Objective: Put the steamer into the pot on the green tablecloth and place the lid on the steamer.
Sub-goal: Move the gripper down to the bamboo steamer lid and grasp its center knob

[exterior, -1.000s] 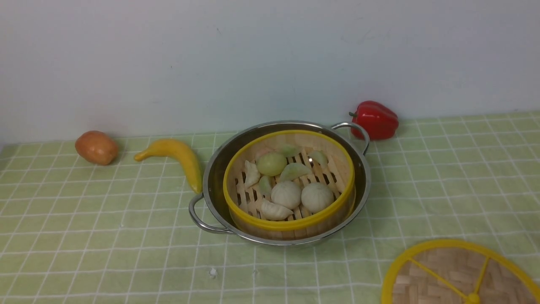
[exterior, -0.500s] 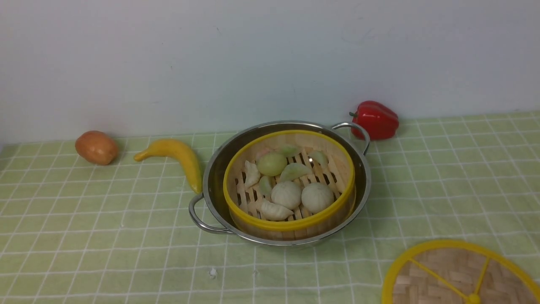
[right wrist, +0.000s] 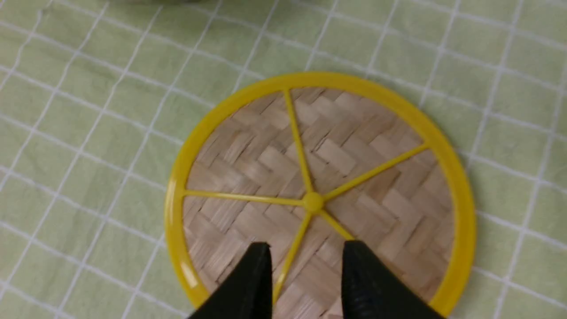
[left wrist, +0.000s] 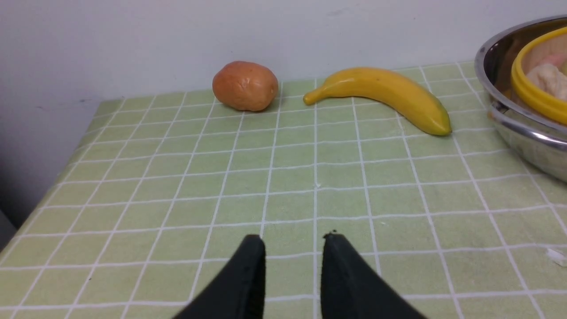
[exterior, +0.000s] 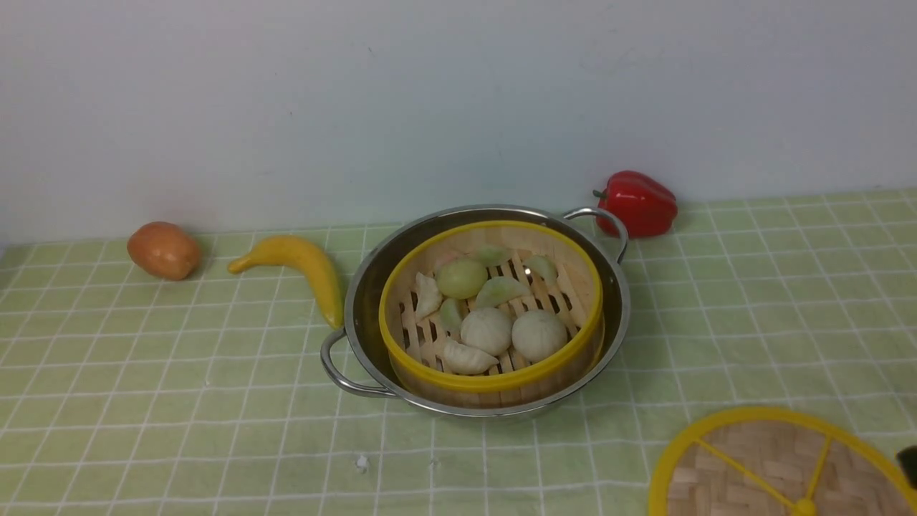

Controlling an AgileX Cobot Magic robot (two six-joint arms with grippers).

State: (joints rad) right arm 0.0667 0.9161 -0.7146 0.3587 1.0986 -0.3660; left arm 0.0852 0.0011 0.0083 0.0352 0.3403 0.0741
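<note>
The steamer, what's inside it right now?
Inside the steamer sit two round white buns, a rounded pale green piece and several white or green dumplings on a slatted base. The slats beneath the food are bare.

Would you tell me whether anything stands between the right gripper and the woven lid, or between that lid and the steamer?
Nothing visible does: the right gripper is open over the lid, and only bare tablecloth and the pot's rim lie toward the steamer.
</note>
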